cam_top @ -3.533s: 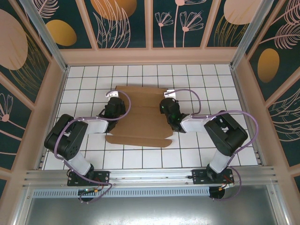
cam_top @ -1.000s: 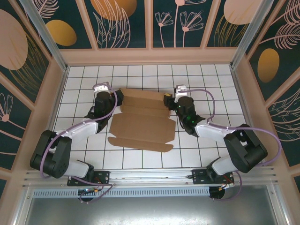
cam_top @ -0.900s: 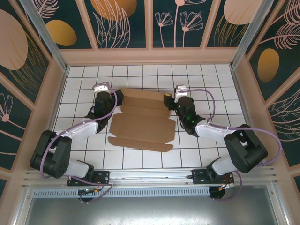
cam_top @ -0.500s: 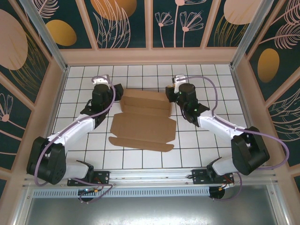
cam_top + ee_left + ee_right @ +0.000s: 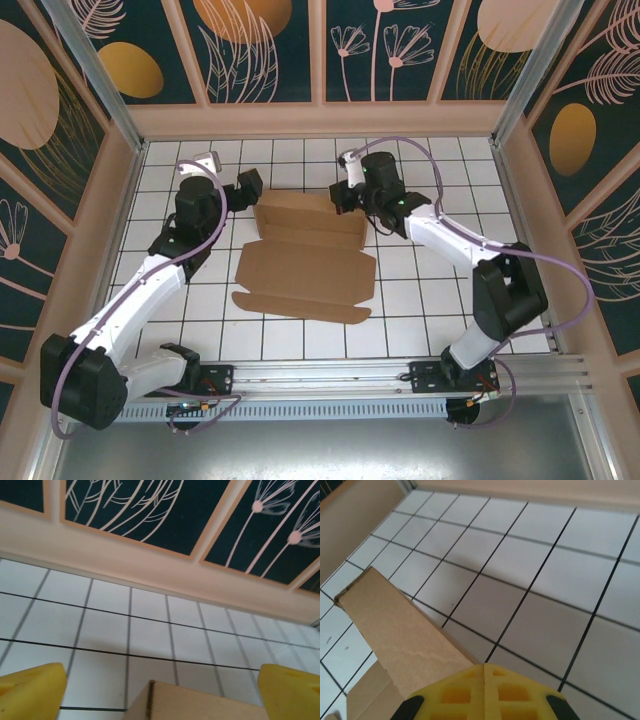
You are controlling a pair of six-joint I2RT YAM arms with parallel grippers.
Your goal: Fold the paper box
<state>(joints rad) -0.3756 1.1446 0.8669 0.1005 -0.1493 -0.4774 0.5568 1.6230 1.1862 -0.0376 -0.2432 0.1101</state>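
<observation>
The paper box [image 5: 305, 265] lies partly folded mid-floor, a brown cardboard sheet whose rear panel [image 5: 310, 212] stands up along the back. My left gripper [image 5: 245, 184] hovers just off the box's back left corner, open wide. In the left wrist view its yellow fingertips [image 5: 30, 690] sit far apart, with the cardboard's top edge [image 5: 200, 705] low between them and untouched. My right gripper [image 5: 341, 196] is at the back right corner, shut with nothing between its fingers [image 5: 485, 690]. The raised cardboard wall [image 5: 405, 635] runs just left of them.
White tiled floor [image 5: 440, 300] surrounds the box. Beige enclosure walls [image 5: 320, 120] with dark floral panels close in the back and both sides. A metal rail [image 5: 320, 375] carrying the arm bases crosses the near edge.
Both arms rose higher near the rear corners of the box. The left gripper opened wide and the right gripper shut. The box's rear panel stayed raised.
</observation>
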